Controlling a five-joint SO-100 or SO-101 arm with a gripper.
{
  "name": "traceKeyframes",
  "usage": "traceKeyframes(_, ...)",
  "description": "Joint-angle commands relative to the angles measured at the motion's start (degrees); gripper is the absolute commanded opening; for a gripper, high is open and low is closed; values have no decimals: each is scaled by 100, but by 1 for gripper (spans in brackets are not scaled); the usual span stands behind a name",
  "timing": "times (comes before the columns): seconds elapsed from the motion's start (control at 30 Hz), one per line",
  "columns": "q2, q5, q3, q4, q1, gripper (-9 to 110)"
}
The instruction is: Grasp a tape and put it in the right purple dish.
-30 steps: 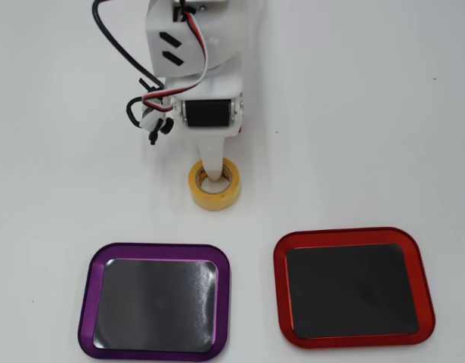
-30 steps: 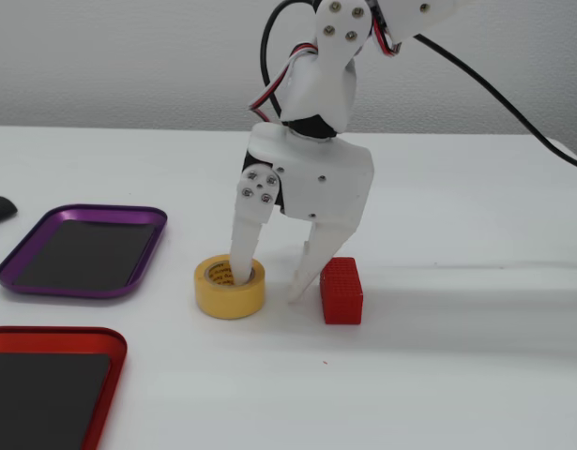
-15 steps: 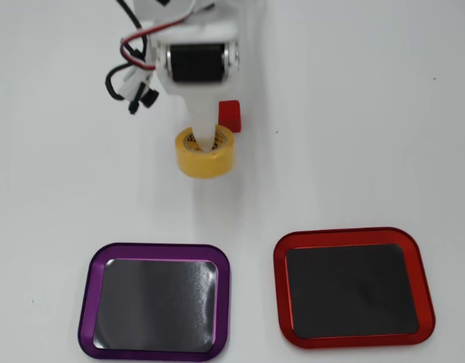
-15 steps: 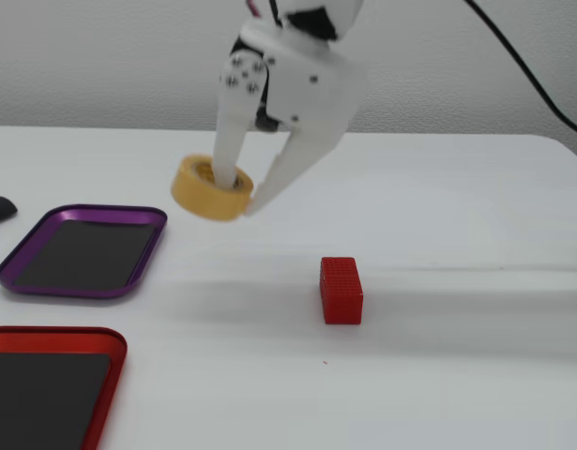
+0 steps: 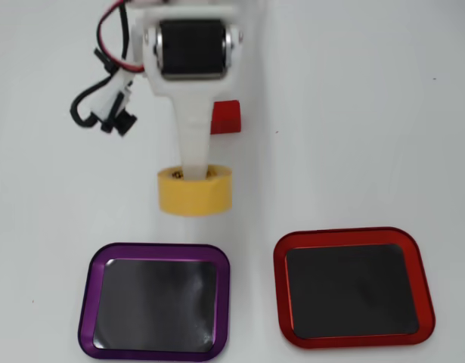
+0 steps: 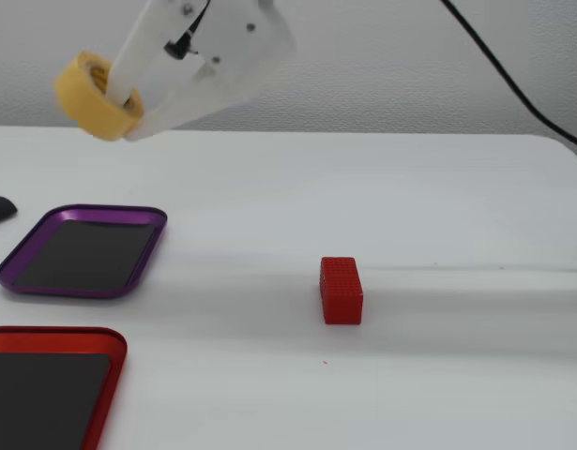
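Note:
My gripper (image 5: pixel 193 172) is shut on the yellow tape (image 5: pixel 194 197), with one finger through its hollow core. In the fixed view the tape (image 6: pixel 80 105) hangs tilted from the gripper (image 6: pixel 129 111), well above the table and above the far end of the purple dish (image 6: pixel 110 211). In the overhead view the tape sits just beyond the far edge of the purple dish (image 5: pixel 85 302), which lies at the lower left, flat and with nothing in it.
A red-rimmed dish (image 5: pixel 279 291) lies to the right of the purple one in the overhead view and shows at the lower left of the fixed view (image 6: pixel 58 331). A small red block (image 5: pixel 226 116) (image 6: pixel 341 291) stands on the table. Black and red cables (image 5: pixel 103 98) hang beside the arm.

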Motion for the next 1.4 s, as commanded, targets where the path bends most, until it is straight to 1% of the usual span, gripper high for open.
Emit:
traceKeyframes(0.0, -545, 9, -879, 18, 97, -1)
traceKeyframes(0.2, -1784, 26, -2092, 633, 448, -1)
traceKeyframes(0.37, -2461, 26, -2795, 1143, 642, -1)
traceKeyframes(0.67, -2769, 18, -3050, 1652, 659, 1)
traceKeyframes(0.87, -2733, 26, -3050, 1951, 659, 8)
traceKeyframes(1.0, -2593, 35, -3182, 2232, 650, 8)
traceKeyframes(1.27, -1143, 114, -4403, 4263, 580, 8)
traceKeyframes(1.37, -448, 598, -4737, 5019, 589, 8)
